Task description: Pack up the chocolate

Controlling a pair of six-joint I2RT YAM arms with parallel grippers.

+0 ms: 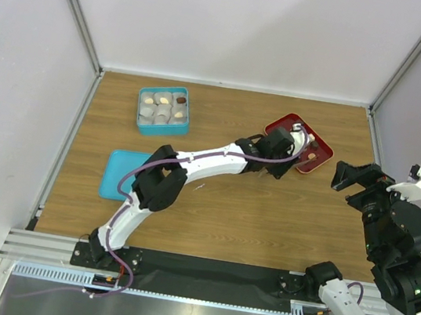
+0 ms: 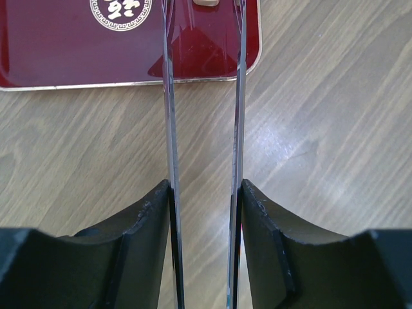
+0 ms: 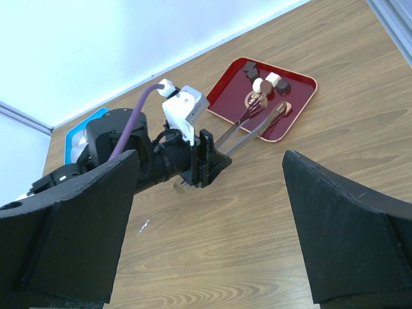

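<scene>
Pinching the tongs [image 3: 254, 125], the left fingers [image 2: 138, 244] are held beside the tray [image 3: 304, 95], a chocolate [image 3: 285, 108] seemingly bracketed; right fingers [image 3: 347, 225] are spread.

A robot lab test cell: white panel walls [image 1: 238, 27], aluminium frame posts [image 1: 74, 6], wooden tabletop [image 1: 264, 221]

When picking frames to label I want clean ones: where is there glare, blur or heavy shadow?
Left wrist: sheen on the table and reflections in the glossy red tray; tongs sharp. Right wrist: its own dark fingers loom featureless, the middle is crisp. Top external: even light, faint shadows.
</scene>
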